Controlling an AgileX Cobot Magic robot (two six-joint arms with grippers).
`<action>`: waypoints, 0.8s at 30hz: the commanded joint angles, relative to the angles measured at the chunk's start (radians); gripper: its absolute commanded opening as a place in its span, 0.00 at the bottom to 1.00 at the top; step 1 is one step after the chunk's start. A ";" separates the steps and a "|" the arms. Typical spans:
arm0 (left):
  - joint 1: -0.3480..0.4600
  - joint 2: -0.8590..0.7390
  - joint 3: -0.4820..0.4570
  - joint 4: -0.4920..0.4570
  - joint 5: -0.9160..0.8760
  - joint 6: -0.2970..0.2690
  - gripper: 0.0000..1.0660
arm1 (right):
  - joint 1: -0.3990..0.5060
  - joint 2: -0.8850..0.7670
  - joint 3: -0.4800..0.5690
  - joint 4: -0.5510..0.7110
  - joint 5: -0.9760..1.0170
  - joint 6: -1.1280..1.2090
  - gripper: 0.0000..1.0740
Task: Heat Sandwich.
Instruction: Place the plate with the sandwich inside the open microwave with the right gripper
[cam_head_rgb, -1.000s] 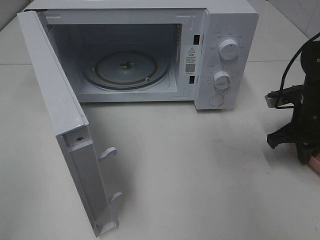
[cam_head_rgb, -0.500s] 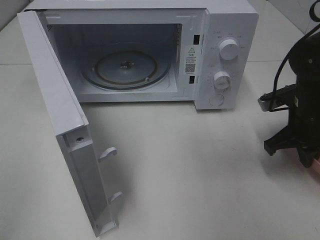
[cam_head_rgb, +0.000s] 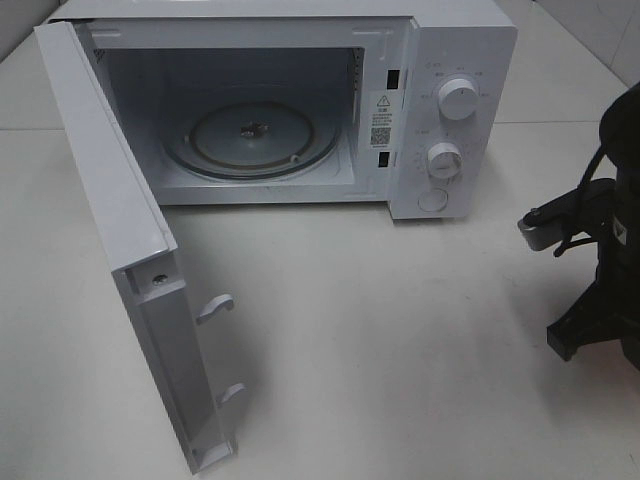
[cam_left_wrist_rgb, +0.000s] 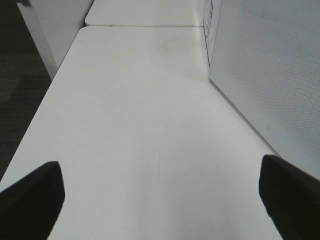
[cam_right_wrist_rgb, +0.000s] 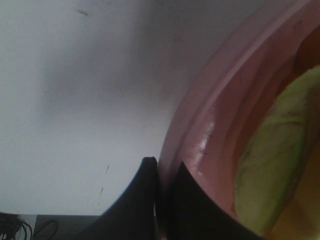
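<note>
In the right wrist view the sandwich (cam_right_wrist_rgb: 275, 165) shows as pale yellow-green bread on a round pink plate (cam_right_wrist_rgb: 225, 115). My right gripper (cam_right_wrist_rgb: 161, 200) is shut on the plate's rim, one dark finger on the table side and one over the plate. From the high camera only the black right arm (cam_head_rgb: 600, 290) and a bit of the plate appear, at the right edge; the sandwich is hidden there. The white microwave (cam_head_rgb: 450, 60) stands open at the back with its glass turntable (cam_head_rgb: 250, 140) bare. My left gripper (cam_left_wrist_rgb: 160, 200) is open, low over the white table (cam_left_wrist_rgb: 140, 115), holding nothing.
The microwave door (cam_head_rgb: 110, 200) swings out far to the front left, with latch hooks on its inner edge. Two knobs (cam_head_rgb: 457, 98) sit on the control panel. The microwave's side wall (cam_left_wrist_rgb: 270, 75) is close beside the left gripper. A dark floor drops off past the table edge (cam_left_wrist_rgb: 45, 105).
The right arm has shifted toward the lower right of the high view. The pink sliver of plate seen earlier at that edge still shows, a little lower. Microwave and door are unmoved.
</note>
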 joint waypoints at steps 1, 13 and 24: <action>0.003 -0.025 0.003 0.000 -0.006 -0.001 0.99 | 0.039 -0.056 0.031 -0.018 0.044 0.019 0.00; 0.003 -0.025 0.003 0.000 -0.006 -0.001 0.99 | 0.196 -0.203 0.070 -0.020 0.132 0.021 0.00; 0.003 -0.025 0.003 0.000 -0.006 -0.001 0.99 | 0.355 -0.283 0.070 -0.020 0.220 0.021 0.00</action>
